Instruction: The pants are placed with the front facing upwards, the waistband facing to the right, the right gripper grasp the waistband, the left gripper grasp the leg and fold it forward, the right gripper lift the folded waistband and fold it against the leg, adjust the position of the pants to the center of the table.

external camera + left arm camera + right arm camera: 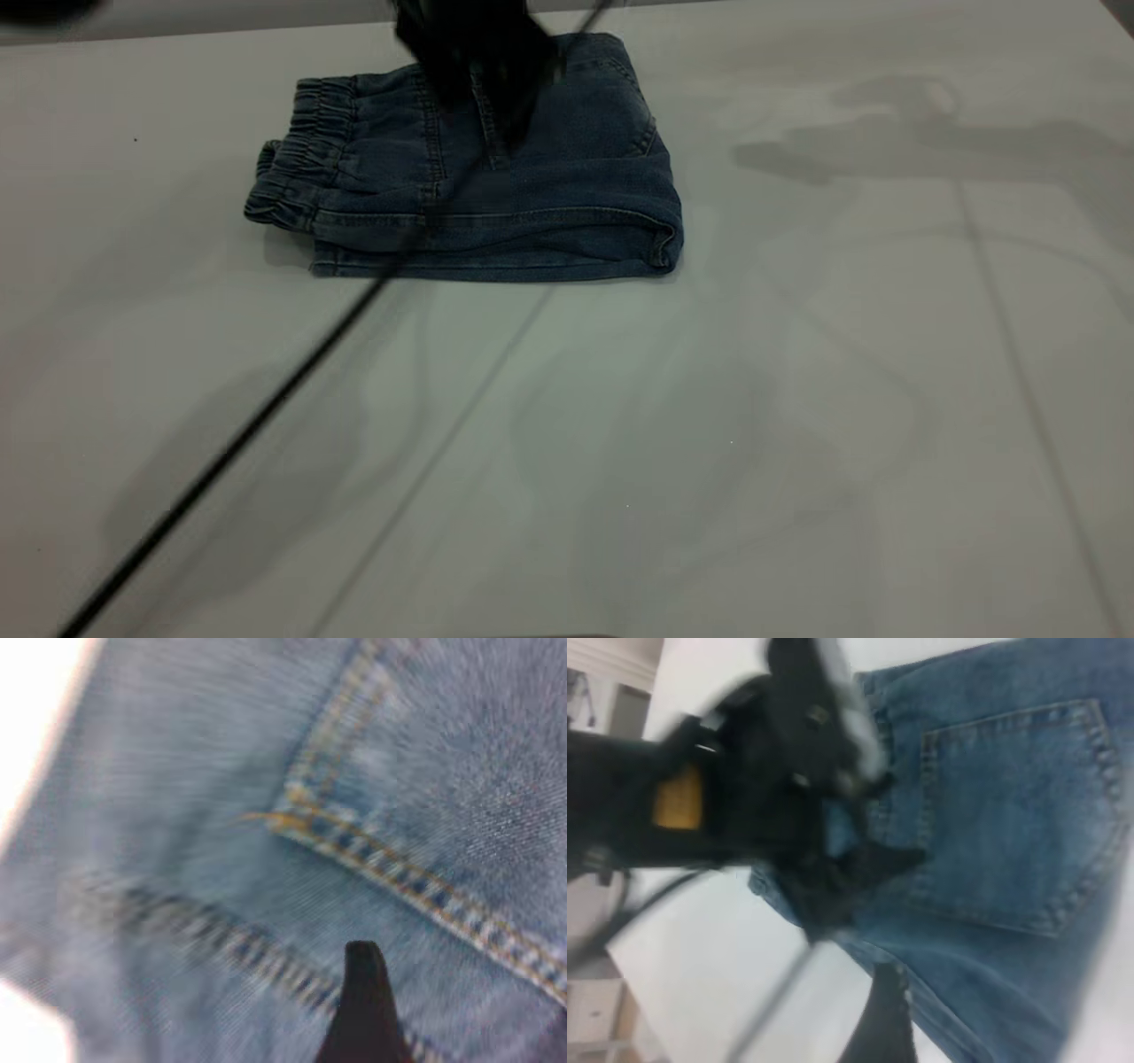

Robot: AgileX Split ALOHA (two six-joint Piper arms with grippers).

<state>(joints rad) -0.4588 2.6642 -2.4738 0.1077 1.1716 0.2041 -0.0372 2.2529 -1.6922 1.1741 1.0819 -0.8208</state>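
Folded pants (pixel 532 195) on table (pixel 797 399)

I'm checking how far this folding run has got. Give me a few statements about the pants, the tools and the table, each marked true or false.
1. The pants lie folded into a compact bundle on the table. True.
2. The waistband is at the exterior view's right end of the bundle. False: its gathered strip is at that view's left end.
3. The left tool is over the pants at the far side of the bundle. True.
4. The pants hang over the table's near edge. False: they rest wholly on the tabletop, toward the far side.
5. A back pocket with tan stitching shows in the right wrist view. True.
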